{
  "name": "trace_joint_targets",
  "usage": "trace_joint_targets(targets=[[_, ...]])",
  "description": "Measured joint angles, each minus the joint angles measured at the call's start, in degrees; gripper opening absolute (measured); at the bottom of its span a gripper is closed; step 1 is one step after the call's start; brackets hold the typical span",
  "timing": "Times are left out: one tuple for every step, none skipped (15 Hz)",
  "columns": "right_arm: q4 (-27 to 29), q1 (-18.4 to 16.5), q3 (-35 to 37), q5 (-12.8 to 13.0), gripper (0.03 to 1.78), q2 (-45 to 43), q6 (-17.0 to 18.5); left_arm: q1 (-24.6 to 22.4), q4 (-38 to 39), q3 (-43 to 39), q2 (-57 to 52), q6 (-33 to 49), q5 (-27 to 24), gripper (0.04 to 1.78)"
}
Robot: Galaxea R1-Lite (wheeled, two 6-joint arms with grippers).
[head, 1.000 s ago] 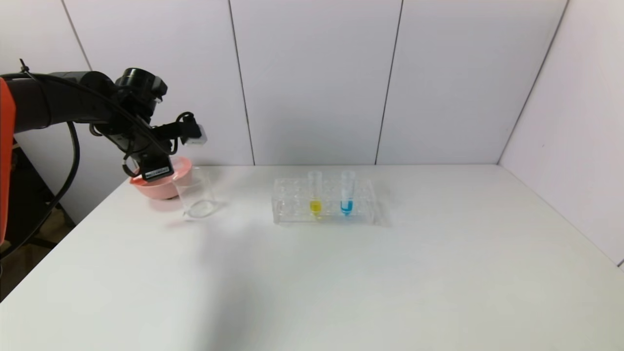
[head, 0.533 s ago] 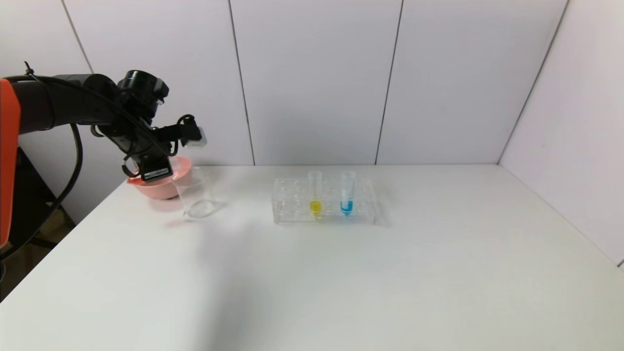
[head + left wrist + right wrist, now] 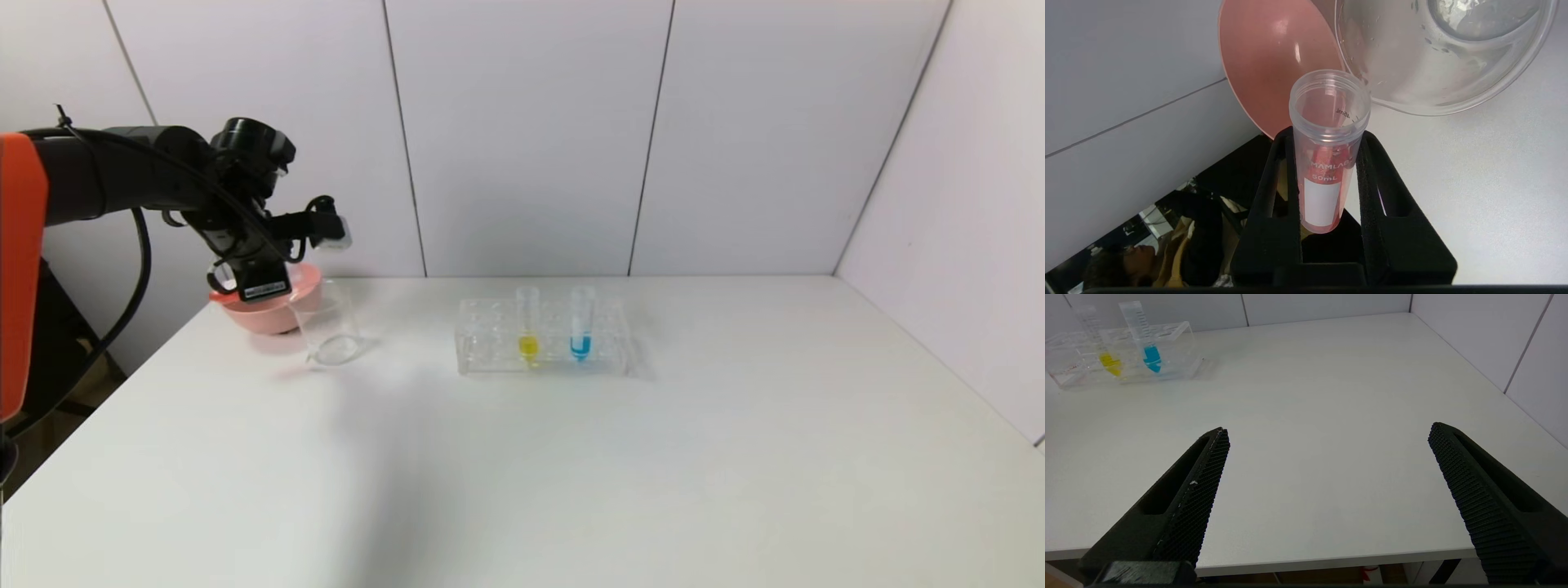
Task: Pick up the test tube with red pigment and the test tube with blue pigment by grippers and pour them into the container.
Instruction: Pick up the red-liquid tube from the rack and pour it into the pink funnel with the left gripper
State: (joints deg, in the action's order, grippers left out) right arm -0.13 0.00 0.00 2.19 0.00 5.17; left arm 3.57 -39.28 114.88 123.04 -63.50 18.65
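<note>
My left gripper (image 3: 260,286) hovers at the far left of the table, over the pink bowl and just beside the container (image 3: 328,325), a clear glass beaker. In the left wrist view the left gripper (image 3: 1327,136) is shut on the test tube with red pigment (image 3: 1327,183), which has a white band and red liquid inside. The tube's open mouth points toward the bowl and the beaker's rim (image 3: 1392,83). The test tube with blue pigment (image 3: 580,325) stands upright in the rack and also shows in the right wrist view (image 3: 1146,339). My right gripper (image 3: 1329,437) is open and empty above the table's front edge.
A pink bowl (image 3: 265,317) sits behind the beaker at the table's left edge, also in the left wrist view (image 3: 1265,61). A clear rack (image 3: 490,353) in mid-table holds a yellow-liquid tube (image 3: 528,325) next to the blue one. Walls close the back and right.
My left gripper has turned a little, still holding the red tube, but has barely shifted. Nothing else has moved.
</note>
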Motion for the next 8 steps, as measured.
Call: trace_joint_targets(targets=[[0.0, 0.0, 0.0, 0.0, 1.77, 0.0, 0.0, 0.1, 0.0, 0.0, 0.0, -0.1, 0.5, 0.42], [0.0, 0.0, 0.0, 0.0, 1.78, 0.0, 0.0, 0.4, -0.3, 0.0, 0.0, -0.2, 0.7, 0.42], [0.0, 0.0, 0.0, 0.0, 1.77, 0.0, 0.0, 0.6, -0.6, 0.0, 0.0, -0.5, 1.0, 0.42], [0.0, 0.0, 0.0, 0.0, 1.77, 0.0, 0.0, 0.9, -0.6, 0.0, -0.1, -1.0, 1.9, 0.42], [0.0, 0.0, 0.0, 0.0, 1.77, 0.0, 0.0, 0.9, -0.7, 0.0, -0.2, -1.2, 3.2, 0.42], [0.0, 0.0, 0.0, 0.0, 1.77, 0.0, 0.0, 0.9, -0.7, 0.0, -0.2, -1.7, 3.8, 0.42], [0.0, 0.0, 0.0, 0.0, 1.77, 0.0, 0.0, 0.9, -0.8, 0.0, -0.3, -2.0, 4.0, 0.42], [0.0, 0.0, 0.0, 0.0, 1.77, 0.0, 0.0, 1.0, -1.1, 0.0, -0.3, -2.0, 4.2, 0.42]])
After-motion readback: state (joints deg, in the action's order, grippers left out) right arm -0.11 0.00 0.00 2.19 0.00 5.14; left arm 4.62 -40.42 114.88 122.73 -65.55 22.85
